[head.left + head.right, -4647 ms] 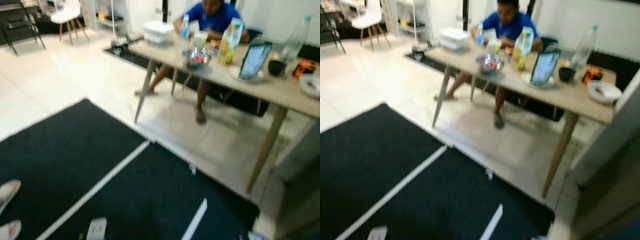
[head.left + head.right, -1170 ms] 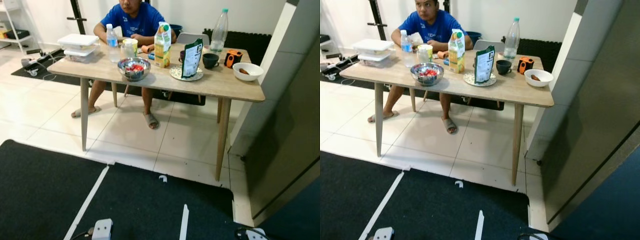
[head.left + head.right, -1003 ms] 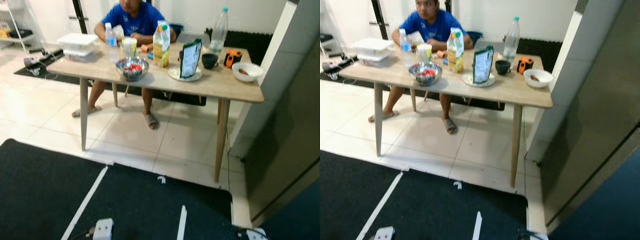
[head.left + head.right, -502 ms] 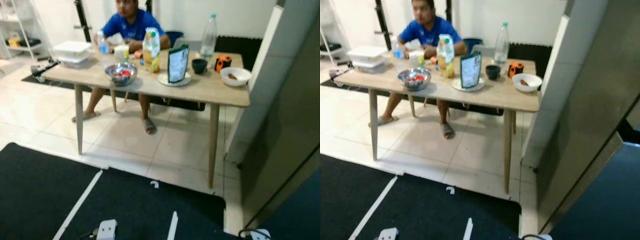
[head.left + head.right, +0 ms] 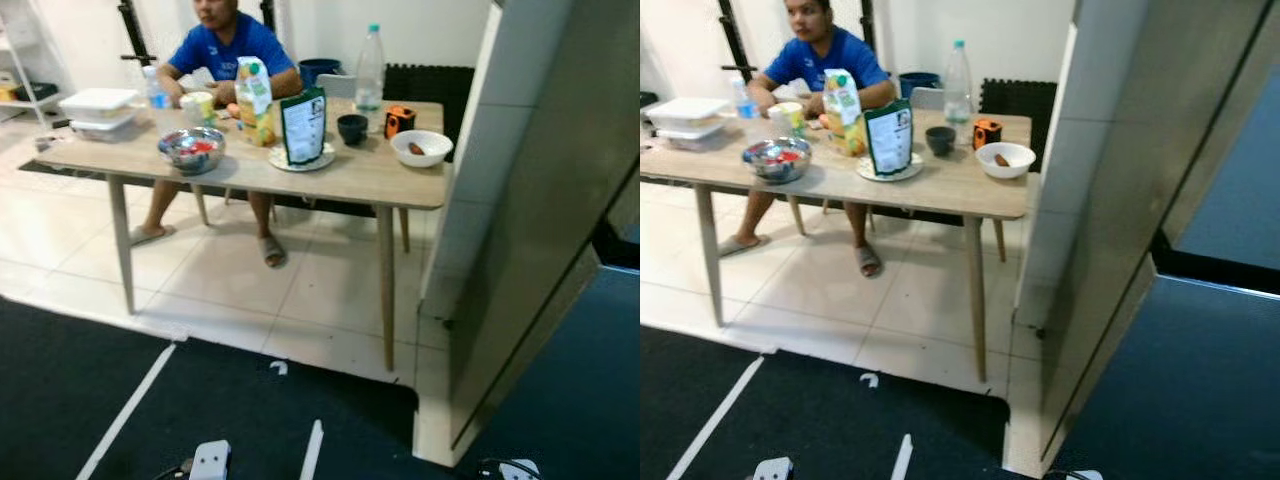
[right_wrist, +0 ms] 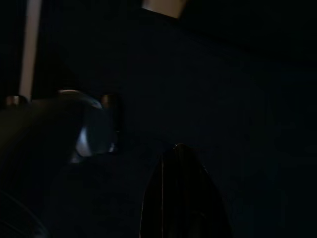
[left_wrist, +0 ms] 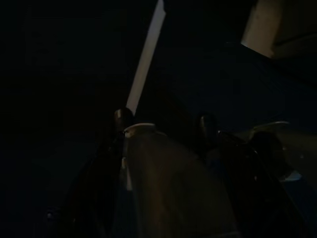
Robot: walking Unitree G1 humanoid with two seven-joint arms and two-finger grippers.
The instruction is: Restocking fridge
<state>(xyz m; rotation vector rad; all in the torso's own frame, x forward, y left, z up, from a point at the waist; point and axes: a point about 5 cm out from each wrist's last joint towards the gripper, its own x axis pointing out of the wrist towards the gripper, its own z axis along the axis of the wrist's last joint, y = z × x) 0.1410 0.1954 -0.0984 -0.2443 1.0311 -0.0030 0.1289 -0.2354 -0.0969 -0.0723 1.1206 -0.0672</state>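
A wooden table (image 5: 360, 180) holds a juice carton (image 5: 254, 100), a tall clear water bottle (image 5: 370, 65), a green pouch (image 5: 302, 126) standing on a plate, a metal bowl (image 5: 191, 149) with red contents, a dark cup (image 5: 352, 129) and a white bowl (image 5: 421, 147). Right of the table rises a tall grey panel (image 5: 540, 250) that looks like the fridge's side. Both arms hang low. The left gripper (image 7: 163, 124) and the right gripper (image 6: 62, 101) show in their very dark wrist views over black matting; a grey rounded shape lies close to each.
A person (image 5: 225, 50) in a blue shirt sits behind the table. Stacked white containers (image 5: 98, 108) rest at its far left end. Black mat with white tape (image 5: 125, 415) covers the near floor, pale tiles (image 5: 300, 290) lie under the table, and a dark blue surface (image 5: 1200, 380) spreads at right.
The camera has swung right and come closer. The table now sits further left in the picture, and the grey panel takes up more of the right side.
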